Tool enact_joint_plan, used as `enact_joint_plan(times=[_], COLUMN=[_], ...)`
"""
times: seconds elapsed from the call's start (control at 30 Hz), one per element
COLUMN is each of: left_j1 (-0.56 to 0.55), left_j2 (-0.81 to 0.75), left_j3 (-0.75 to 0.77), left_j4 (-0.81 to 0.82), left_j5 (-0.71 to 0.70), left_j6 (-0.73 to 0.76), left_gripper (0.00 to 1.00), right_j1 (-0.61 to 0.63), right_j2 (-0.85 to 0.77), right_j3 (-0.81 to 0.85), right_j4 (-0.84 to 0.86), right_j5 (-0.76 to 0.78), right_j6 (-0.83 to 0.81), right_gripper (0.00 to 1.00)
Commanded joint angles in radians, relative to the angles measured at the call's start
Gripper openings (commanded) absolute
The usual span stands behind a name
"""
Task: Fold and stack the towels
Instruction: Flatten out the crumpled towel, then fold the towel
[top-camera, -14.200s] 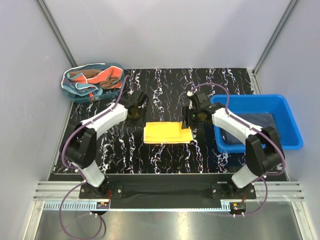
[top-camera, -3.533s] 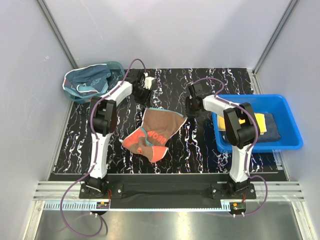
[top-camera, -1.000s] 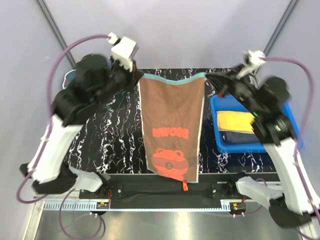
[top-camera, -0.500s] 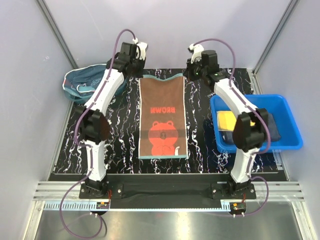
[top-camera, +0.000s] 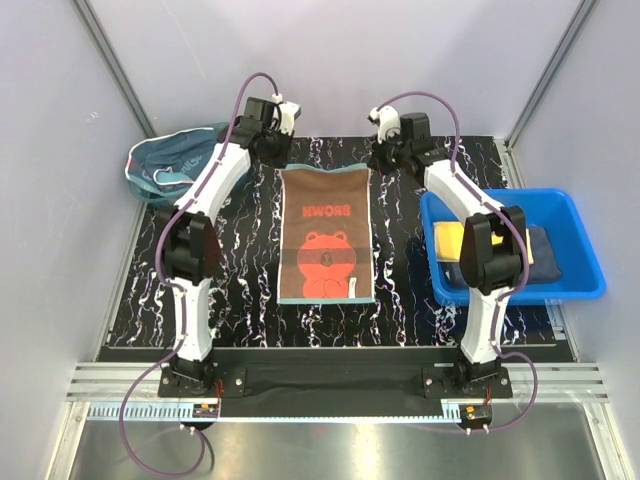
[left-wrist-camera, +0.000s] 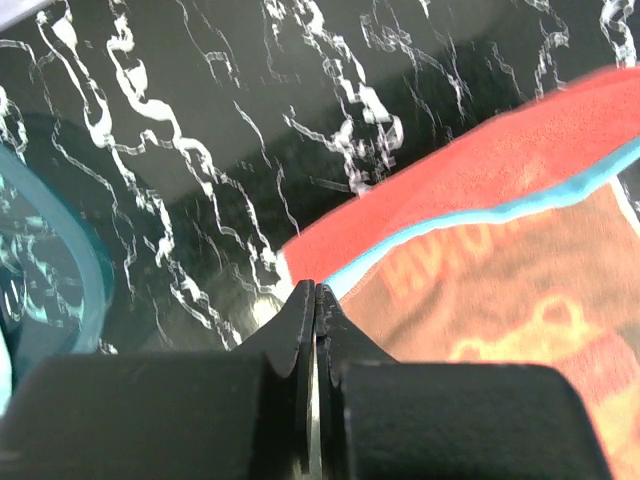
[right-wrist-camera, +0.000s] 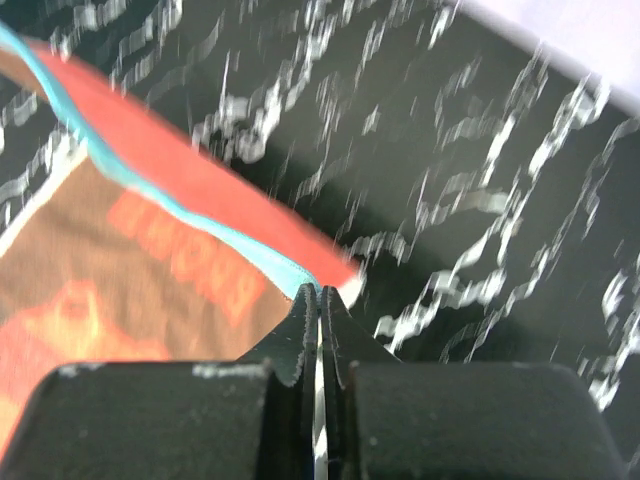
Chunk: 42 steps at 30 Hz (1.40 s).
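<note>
A brown towel (top-camera: 325, 240) with an orange-red bear print and teal edging lies partly on the black marbled table, its far end held up, long side running near to far. My left gripper (top-camera: 280, 160) is shut on its far left corner, and my right gripper (top-camera: 378, 160) is shut on its far right corner. In the left wrist view the towel (left-wrist-camera: 500, 250) shows its red back along the lifted far edge, right at my left gripper (left-wrist-camera: 315, 290). The right wrist view shows that same towel (right-wrist-camera: 120, 250) edge at my right gripper (right-wrist-camera: 320, 292). A yellow towel (top-camera: 450, 240) and a dark towel (top-camera: 535, 245) lie in the blue bin.
A teal mesh basket (top-camera: 170, 165) with cloth in it sits at the far left; its rim (left-wrist-camera: 60, 250) shows in the left wrist view. The blue plastic bin (top-camera: 580, 250) stands on the right, beside the right arm. Grey walls close in the far side.
A second ago both arms held the towel hanging high in the air. They have since lowered it and drawn it toward the far side, so it lies partly on the table.
</note>
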Motion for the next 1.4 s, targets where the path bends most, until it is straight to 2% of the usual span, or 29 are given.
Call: enact_joint_plan(times=[0.0,0.17,0.3,0.5,0.7,0.8,1.07,1.23,1.37], left_j1=[-0.009,-0.019,-0.045,-0.127,-0.138,-0.141,-0.151,-0.155,-0.169], left_j2=[-0.141,-0.24,-0.351,-0.497,-0.601,-0.643,-0.713,-0.762,-0.776], left_j3=[-0.055,-0.191,-0.395,-0.579,-0.751,-0.829,-0.894,-0.957,-0.998], left_j4=[0.011,-0.052,-0.008,-0.001,0.009,0.038,0.022,0.043,0.052], left_j5=[0.023,0.017,0.006,-0.054,-0.103,-0.068,0.012,0.084,0.086], left_j6=[0.038,0.02,-0.013,-0.077,-0.105,-0.143,-0.18,-0.206,-0.233], left_gripper=[0.0,0.0,0.0,0.0,0.0,0.0,0.0,0.0,0.0], right_j1=[0.002,0.002,0.007,0.081,0.154,0.189,0.229,0.245,0.254], right_j2=[-0.156,-0.297,-0.394,-0.482,-0.558,-0.583,-0.677,-0.686,-0.692], right_j3=[-0.12,-0.284,-0.422,-0.515,-0.618,-0.654,-0.733,-0.781,-0.828], right_j4=[0.025,0.04,0.031,-0.064,-0.078,-0.104,-0.163,-0.198,-0.19], right_j5=[0.001,0.018,0.026,0.105,0.142,0.178,0.201,0.208,0.209], right_j6=[-0.042,-0.001,0.071,0.16,0.298,0.319,0.418,0.461,0.502], right_gripper=[0.0,0.0,0.0,0.0,0.0,0.0,0.0,0.0,0.0])
